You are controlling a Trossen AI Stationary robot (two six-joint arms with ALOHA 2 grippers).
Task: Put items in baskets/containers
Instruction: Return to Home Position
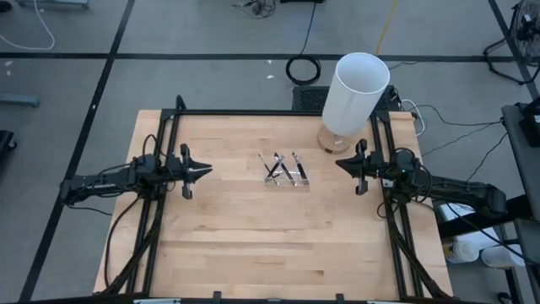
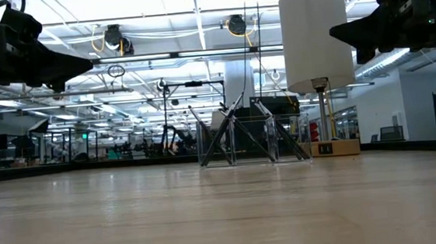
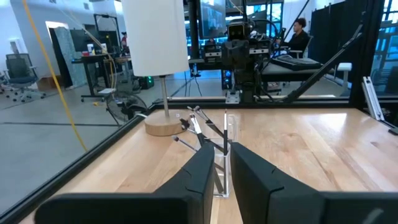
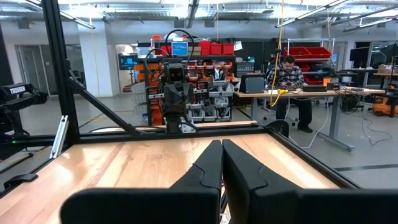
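Clear tray (image 1: 286,180) at mid-counter (image 1: 236,245), holding several dark sticks (image 1: 274,167) that lean crosswise against its walls, tips above the rim. White cylinder (image 1: 354,91) on a wooden base stands near, toward the right arm. Left gripper (image 1: 205,171): left of the tray, well apart, fingers slightly parted, empty. Right gripper (image 1: 340,164): right of the tray, fingers closed, empty.

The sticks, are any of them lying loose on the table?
No, the high view shows every stick inside the clear tray.
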